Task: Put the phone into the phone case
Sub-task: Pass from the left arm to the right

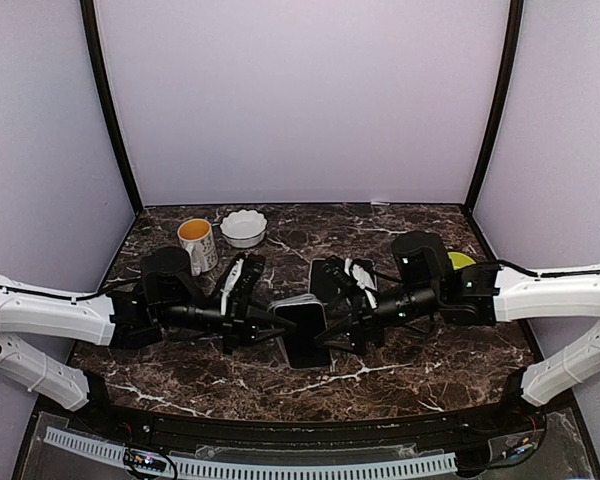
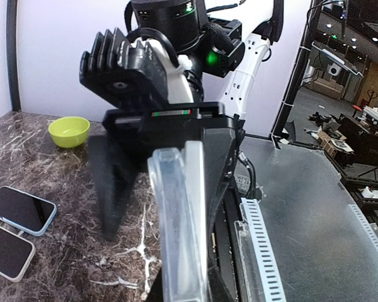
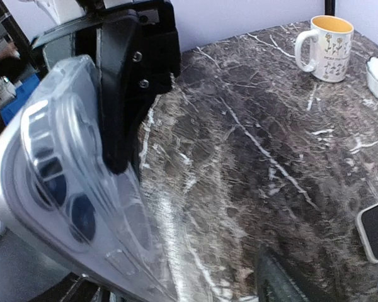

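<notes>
Left pincer (image 1: 283, 319) clamped on phone case (image 2: 176, 239); right pincer (image 1: 332, 330) apart, possibly touching it.

Left tool (image 1: 273, 323) and right tool (image 1: 334, 326) flanking a phone (image 1: 305, 345), perhaps cased, mug (image 1: 198, 245) and white bowl (image 1: 244, 228) behind

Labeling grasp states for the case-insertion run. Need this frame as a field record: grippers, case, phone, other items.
left gripper: shut on clear phone case, held between the arms
right gripper: open, one finger at the case
phone: silver, camera lenses showing through the case back; full seating cannot be told
spare phones: two, flat on table
other: mug, white bowl, green bowl
</notes>
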Robot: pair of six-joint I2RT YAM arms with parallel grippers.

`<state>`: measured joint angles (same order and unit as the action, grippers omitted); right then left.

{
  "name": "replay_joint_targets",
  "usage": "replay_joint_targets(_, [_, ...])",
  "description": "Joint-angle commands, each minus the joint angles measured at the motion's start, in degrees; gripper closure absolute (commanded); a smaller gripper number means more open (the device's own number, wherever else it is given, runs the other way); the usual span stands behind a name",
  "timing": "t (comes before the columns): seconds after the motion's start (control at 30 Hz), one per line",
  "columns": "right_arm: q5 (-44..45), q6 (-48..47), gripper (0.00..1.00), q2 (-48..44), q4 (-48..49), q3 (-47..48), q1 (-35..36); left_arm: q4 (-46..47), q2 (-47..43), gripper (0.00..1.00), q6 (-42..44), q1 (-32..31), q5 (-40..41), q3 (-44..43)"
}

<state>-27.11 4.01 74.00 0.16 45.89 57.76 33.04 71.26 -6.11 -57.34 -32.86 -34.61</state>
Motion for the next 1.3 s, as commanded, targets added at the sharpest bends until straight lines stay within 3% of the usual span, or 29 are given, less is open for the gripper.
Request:
replay_joint_targets(0.0, [-2.46, 1.15, 0.4, -0.41, 5.62, -0.55, 0.66, 3.56, -0.76, 1.0, -2.22, -0.05, -6.57, -4.1])
replay_joint_targets(0.27, [-2.57, 2.42, 0.77, -0.03, 6.88, -0.58, 1.99, 6.49, 4.41, 1.0, -6.44, -0.14, -7.78, -6.09])
replay_joint_targets(0.33, [-1.77, 3.58, 0.99, -0.29, 6.9, -1.15, 2.09, 6.25, 5.13, 1.0, -7.14, -0.09, -5.9, -5.97])
replay_joint_targets(0.4, [-0.89, 5.09, 1.0, -0.47, 6.66, -1.93, 2.09, 5.65, 5.64, 1.0, -7.86, -0.06, -3.61, -5.68])
replay_joint_targets(0.47, [0.22, 6.43, 1.0, -0.44, 5.89, -2.96, 2.05, 4.76, 5.76, 0.93, -8.52, -0.01, -1.2, -5.15])
replay_joint_targets(0.57, [2.78, 9.25, 1.0, 0.58, 4.86, -4.53, 2.0, 1.85, 6.14, 0.71, -8.93, 0.03, 2.17, -4.53])
replay_joint_targets(0.6, [2.66, 10.18, 1.0, 1.1, 4.77, -4.91, 2.01, 1.15, 6.24, 0.68, -9.12, 0.15, 3.39, -4.29])
replay_joint_targets(0.73, [3.87, 15.62, 1.0, 3.78, 3.79, -6.12, 1.73, -5.68, 6.38, 0.3, -10.66, 1.23, 8.8, -3.73])
replay_joint_targets(0.8, [4.29, 18.44, 1.0, 5.71, 2.93, -6.84, 1.15, -10.64, 5.94, 0.22, -10.97, 2.37, 13.24, -3.83])
replay_joint_targets(0.9, [4.3, 22.28, 1.0, 9.52, 1.04, -6.94, 0.17, -17.71, 6.07, 0.19, -10.26, 3.94, 20.25, -5.04])
replay_joint_targets(1.07, [5.52, 26.7, 1.0, 15.67, -2.13, -5.01, -2.38, -29.68, 11.29, 0.24, -8.66, 4.06, 22.55, -9.54])
replay_joint_targets(1.2, [9.29, 27.68, 0.86, 20.08, -7.45, -1.97, -4.14, -34.92, 18.19, 0.34, -9.65, 3.91, 19.27, -13.81])
replay_joint_targets(1.27, [10.85, 27.54, 0.83, 21.89, -9.78, -0.88, -4.67, -35.94, 21.84, 0.38, -10.41, 3.9, 17.02, -15.76])
